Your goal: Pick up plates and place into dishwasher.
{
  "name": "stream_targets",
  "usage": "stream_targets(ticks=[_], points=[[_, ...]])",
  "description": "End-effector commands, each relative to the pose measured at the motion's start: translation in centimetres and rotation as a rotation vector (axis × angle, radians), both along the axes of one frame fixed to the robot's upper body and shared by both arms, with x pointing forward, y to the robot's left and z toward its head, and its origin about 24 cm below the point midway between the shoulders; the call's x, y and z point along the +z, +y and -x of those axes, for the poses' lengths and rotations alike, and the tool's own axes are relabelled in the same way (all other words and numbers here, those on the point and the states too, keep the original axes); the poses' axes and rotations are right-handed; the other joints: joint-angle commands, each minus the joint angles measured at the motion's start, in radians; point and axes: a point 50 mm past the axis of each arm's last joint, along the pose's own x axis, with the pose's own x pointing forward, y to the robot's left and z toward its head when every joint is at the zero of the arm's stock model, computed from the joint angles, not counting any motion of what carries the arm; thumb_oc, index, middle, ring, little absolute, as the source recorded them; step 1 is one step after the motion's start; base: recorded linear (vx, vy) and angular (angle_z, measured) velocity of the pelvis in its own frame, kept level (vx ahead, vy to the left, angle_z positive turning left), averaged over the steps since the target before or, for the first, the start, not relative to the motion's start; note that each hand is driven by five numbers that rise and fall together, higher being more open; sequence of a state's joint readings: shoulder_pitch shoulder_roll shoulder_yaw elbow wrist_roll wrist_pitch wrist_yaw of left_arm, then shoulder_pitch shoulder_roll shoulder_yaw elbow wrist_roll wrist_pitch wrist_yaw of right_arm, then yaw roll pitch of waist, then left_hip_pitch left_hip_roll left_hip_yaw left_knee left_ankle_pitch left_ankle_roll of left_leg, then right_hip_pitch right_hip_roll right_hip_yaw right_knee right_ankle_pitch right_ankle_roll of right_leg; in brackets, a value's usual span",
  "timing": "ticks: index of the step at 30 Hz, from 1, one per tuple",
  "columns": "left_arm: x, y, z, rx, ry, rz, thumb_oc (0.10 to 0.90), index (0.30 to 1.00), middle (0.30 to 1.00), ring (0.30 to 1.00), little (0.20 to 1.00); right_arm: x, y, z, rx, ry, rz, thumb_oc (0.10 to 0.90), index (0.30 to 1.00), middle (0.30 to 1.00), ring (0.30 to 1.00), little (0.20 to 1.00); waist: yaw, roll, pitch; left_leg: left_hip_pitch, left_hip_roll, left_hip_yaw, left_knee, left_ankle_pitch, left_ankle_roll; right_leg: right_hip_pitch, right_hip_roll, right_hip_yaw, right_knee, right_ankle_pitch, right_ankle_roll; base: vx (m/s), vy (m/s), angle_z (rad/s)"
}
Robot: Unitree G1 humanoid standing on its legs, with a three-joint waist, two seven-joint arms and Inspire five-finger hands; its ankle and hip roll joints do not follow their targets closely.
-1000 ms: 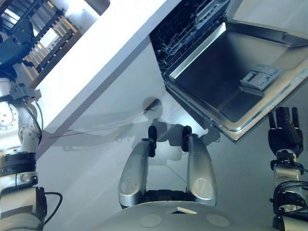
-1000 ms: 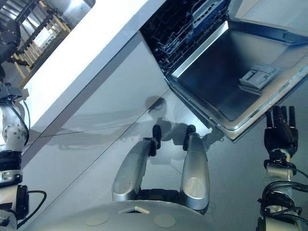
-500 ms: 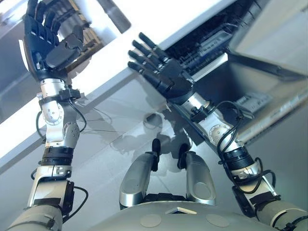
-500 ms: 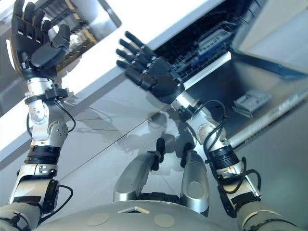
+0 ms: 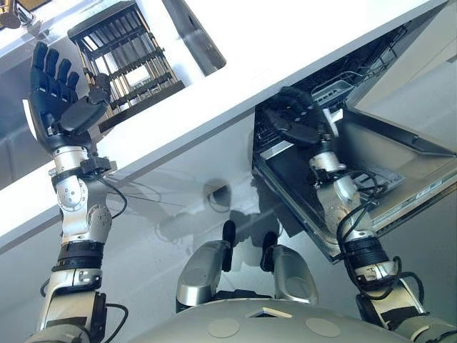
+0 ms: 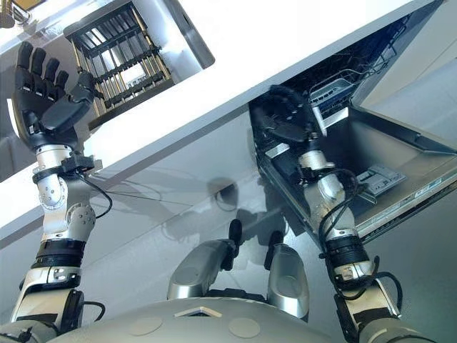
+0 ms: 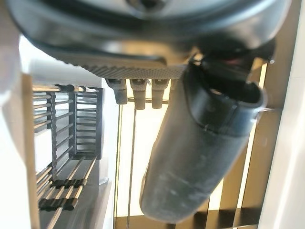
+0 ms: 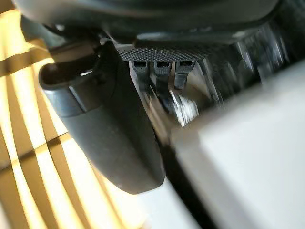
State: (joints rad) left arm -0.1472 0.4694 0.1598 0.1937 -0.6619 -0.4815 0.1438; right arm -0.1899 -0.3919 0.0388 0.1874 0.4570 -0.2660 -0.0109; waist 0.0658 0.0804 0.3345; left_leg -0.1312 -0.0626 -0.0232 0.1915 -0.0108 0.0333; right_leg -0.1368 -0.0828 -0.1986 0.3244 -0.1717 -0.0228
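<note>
My left hand [image 5: 53, 107] is raised with its fingers straight and spread, open, beside a slatted dish rack [image 5: 125, 61] in the sink of the white counter [image 5: 271, 43]. Its wrist view shows the thumb [image 7: 200, 157], the fingers [image 7: 136, 93] and the rack's dark bars [image 7: 71, 143] with nothing held. My right hand [image 5: 300, 125] is at the mouth of the open dishwasher [image 5: 357, 71], by the front of its wire basket, fingers relaxed and holding nothing. In its wrist view the thumb [image 8: 109, 129] and fingers [image 8: 157, 76] are straight. I see no plate in either hand.
The dishwasher's steel door [image 5: 385, 153] hangs open to the right, under my right forearm. The grey cabinet front [image 5: 186, 186] runs below the counter's edge between my arms. The counter's white surface [image 8: 252, 157] lies close by my right hand.
The camera has shifted. My right hand has moved from in front of the counter's edge to the dishwasher's opening. My left hand stays raised by the dish rack, still open.
</note>
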Motion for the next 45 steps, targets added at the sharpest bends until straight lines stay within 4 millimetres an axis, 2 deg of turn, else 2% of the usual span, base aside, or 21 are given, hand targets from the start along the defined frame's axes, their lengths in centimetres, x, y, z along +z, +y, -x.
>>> stream_targets(ticks=[1,2,5,9,13,17,21,26,31,35,39,42,45], points=[[-0.9,1.8,2.5,0.088,0.006,-0.060,0.800,0.900,0.900,0.900,0.900,4.6,-3.9,2.2,-0.229,-0.313,0.040,0.800,0.900,0.900,0.900,0.900,-0.023,-0.032,-0.075,0.063,-0.026,0.047,-0.038,-0.101,0.046,-0.005,-0.008,0.037,-0.046,0.031,0.069,0.02,0.012,-0.04],[-1.0,2.3,3.0,0.102,0.008,-0.062,0.800,0.900,0.900,0.900,0.900,3.9,-5.7,3.0,-0.301,-0.286,0.023,0.800,0.900,0.900,0.900,0.900,-0.033,-0.034,-0.077,0.070,-0.023,0.054,-0.045,-0.104,0.046,-0.003,-0.006,0.042,-0.048,0.030,0.073,0.01,0.000,-0.08],[-1.3,3.2,3.7,0.124,0.009,-0.058,0.800,0.900,0.900,0.900,0.900,2.7,-8.7,4.6,-0.421,-0.249,-0.038,0.800,0.900,0.900,0.900,0.900,-0.051,-0.035,-0.080,0.082,-0.018,0.065,-0.064,-0.104,0.046,0.003,-0.001,0.049,-0.057,0.029,0.080,0.00,-0.011,-0.16],[-1.5,4.1,4.2,0.147,0.015,-0.055,0.800,0.900,0.900,0.900,0.900,-0.4,-13.0,7.4,-0.637,-0.172,-0.160,0.800,0.900,0.900,0.900,0.900,-0.077,-0.030,-0.090,0.111,-0.013,0.081,-0.113,-0.097,0.041,0.017,0.009,0.059,-0.077,0.028,0.094,0.01,-0.035,-0.21],[-0.7,4.4,3.4,0.146,0.016,-0.082,0.800,0.900,0.900,0.900,0.900,-3.8,-16.5,9.1,-0.773,0.006,-0.241,0.800,0.900,0.900,0.900,0.900,-0.090,-0.024,-0.088,0.123,-0.011,0.100,-0.115,-0.106,0.039,0.020,0.007,0.066,-0.078,0.026,0.101,0.01,-0.081,-0.12],[0.7,3.9,1.9,0.117,-0.002,-0.110,0.800,0.900,0.900,0.900,0.900,-4.9,-18.5,9.4,-0.875,0.086,-0.324,0.800,0.900,0.900,0.900,0.900,-0.091,-0.018,-0.056,0.081,-0.011,0.109,-0.031,-0.134,0.042,-0.006,0.000,0.072,-0.039,0.020,0.088,-0.04,-0.123,-0.17],[1.7,3.3,0.8,0.086,-0.031,-0.112,0.800,0.900,0.900,0.900,0.900,-5.7,-19.5,9.4,-0.910,0.114,-0.432,0.800,0.900,0.900,0.900,0.900,-0.089,-0.006,-0.021,0.039,-0.010,0.105,0.022,-0.142,0.038,-0.037,0.003,0.077,0.000,0.013,0.073,-0.07,-0.156,-0.05],[3.0,1.6,-0.7,0.038,-0.089,-0.072,0.800,0.900,0.900,0.900,0.900,-6.9,-20.5,9.4,-0.906,0.184,-0.554,0.800,0.900,0.900,0.900,0.900,-0.087,0.035,0.039,-0.054,-0.008,0.084,0.122,-0.145,0.017,-0.111,0.007,0.078,0.088,-0.014,0.034,-0.08,-0.154,0.02],[4.5,0.4,-1.5,-0.007,-0.155,-0.005,0.800,0.900,0.900,0.900,0.900,-7.1,-20.5,8.7,-0.881,0.230,-0.573,0.800,0.900,0.900,0.900,0.900,-0.086,0.086,0.100,-0.157,-0.012,0.067,0.207,-0.140,-0.006,-0.220,0.007,0.072,0.216,-0.058,-0.007,-0.11,-0.125,0.10],[5.6,0.0,-1.7,-0.013,-0.205,0.031,0.800,0.900,0.900,0.900,0.900,-6.9,-20.1,7.4,-0.842,0.238,-0.599,0.800,0.900,0.900,0.900,0.900,-0.083,0.114,0.128,-0.232,-0.025,0.068,0.264,-0.143,-0.009,-0.310,0.001,0.071,0.312,-0.087,-0.026,-0.09,-0.064,0.12],[6.2,-0.2,-1.8,-0.015,-0.229,0.050,0.800,0.900,0.900,0.900,0.900,-7.1,-19.1,6.1,-0.774,0.249,-0.655,0.800,0.900,0.900,0.900,0.900,-0.077,0.127,0.145,-0.272,-0.035,0.064,0.291,-0.148,-0.010,-0.362,-0.005,0.072,0.375,-0.112,-0.034,-0.04,-0.017,0.06],[6.3,-0.4,-1.9,-0.024,-0.225,0.042,0.800,0.900,0.900,0.900,0.900,-7.2,-17.8,4.5,-0.660,0.260,-0.710,0.800,0.900,0.900,0.900,0.900,-0.069,0.135,0.151,-0.286,-0.041,0.056,0.292,-0.136,-0.014,-0.379,-0.007,0.073,0.396,-0.117,-0.039,0.00,0.009,-0.03],[6.2,-0.5,-1.8,-0.028,-0.225,0.038,0.800,0.900,0.900,0.900,0.900,-6.1,-16.3,2.5,-0.473,0.193,-0.743,0.800,0.900,0.900,0.900,0.900,-0.063,0.137,0.156,-0.290,-0.041,0.049,0.287,-0.126,-0.017,-0.382,-0.009,0.073,0.401,-0.117,-0.042,0.00,0.006,-0.02]])
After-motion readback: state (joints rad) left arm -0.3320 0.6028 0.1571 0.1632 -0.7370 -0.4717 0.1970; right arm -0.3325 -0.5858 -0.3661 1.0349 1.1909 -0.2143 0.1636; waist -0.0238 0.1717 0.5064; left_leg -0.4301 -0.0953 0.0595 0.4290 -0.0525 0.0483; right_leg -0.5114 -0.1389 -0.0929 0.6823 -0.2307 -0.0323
